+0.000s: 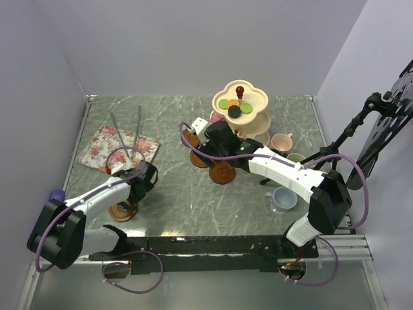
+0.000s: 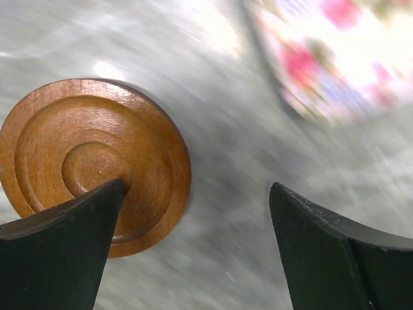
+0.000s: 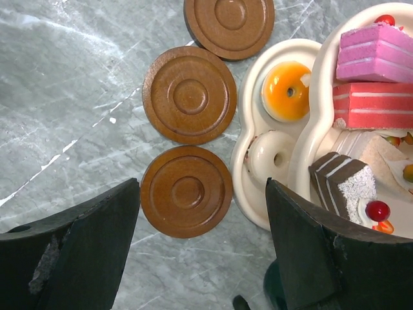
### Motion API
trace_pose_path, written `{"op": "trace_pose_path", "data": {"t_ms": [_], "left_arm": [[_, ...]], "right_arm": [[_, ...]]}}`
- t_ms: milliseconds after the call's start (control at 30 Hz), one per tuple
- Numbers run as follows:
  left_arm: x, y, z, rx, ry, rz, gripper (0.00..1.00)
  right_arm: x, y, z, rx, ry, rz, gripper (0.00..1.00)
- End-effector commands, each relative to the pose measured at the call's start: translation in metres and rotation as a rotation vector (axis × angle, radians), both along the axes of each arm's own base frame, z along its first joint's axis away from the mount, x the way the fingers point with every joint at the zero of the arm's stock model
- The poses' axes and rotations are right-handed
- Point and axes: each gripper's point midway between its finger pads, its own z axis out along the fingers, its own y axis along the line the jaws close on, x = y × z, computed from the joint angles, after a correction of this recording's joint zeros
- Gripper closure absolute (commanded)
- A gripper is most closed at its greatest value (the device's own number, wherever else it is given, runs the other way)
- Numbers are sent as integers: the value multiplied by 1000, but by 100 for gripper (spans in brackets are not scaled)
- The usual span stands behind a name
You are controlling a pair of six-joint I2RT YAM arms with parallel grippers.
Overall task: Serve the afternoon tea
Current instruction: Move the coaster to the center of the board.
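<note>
A: Near left first. The left claw (image 2: pixel 197 187) is spread wide with nothing between its fingers. One finger presses on a lone saucer (image 2: pixel 93 165), sliding it flat along the worktop (image 2: pixel 213 129). How will it handle?
B: It looks like turned wood: stiff, light, not fragile, but low and flat. My judgement is to take it across the rim, one finger on each side. The rounded edge may slip.
A: Anything in the way there?
B: The floral tray (image 2: pixel 342 58) is near but apart from the saucer. No obstruction.
A: Mid-worktop. The right claw (image 3: pixel 203 187) is also spread and empty, above three saucers (image 3: pixel 190 95) in a row just beside the stand (image 3: pixel 245 129).
B: Those saucers nearly touch, so there is little room for a finger between them. The stand's bottom tier crowds the other side. The cakes (image 3: pixel 377 45) probably sit loose, so a nudge may tip them.
A: Farther out?
B: Grey-blue mug (image 1: pixel 284 199), light green mug (image 1: pixel 295 157) and pink mug (image 1: pixel 282 141), all right of the stand. They are rigid and probably breakable; grip at the rim or handle. The tongs (image 1: pixel 117 129) lie far left, well clear.
</note>
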Motion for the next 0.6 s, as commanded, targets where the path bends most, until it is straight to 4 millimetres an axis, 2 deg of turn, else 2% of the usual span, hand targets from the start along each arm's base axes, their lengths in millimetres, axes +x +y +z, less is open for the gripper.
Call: {"op": "trace_pose_path", "data": {"t_ms": [0,167,200,333,433,567], "left_arm": [[24,-106,3,-337,-57,-153,2],[31,-184,20,-364,-68,-401,1],[38,-200,30,-364,-86,-440,1],[45,-239,52,-359,-117,-562,0],[53,-248,78,-371,-179,-582,0],[62,-232,124,-352,-295,-562,0]], "right_arm": [[7,0,39,75,-70,-34,15],[10,2,48,92,-70,-55,15],[10,2,50,97,-66,-59,16],[10,3,63,127,-65,-76,15],[8,2,81,159,-74,-92,16],[-3,-3,114,238,-88,-101,15]]}}
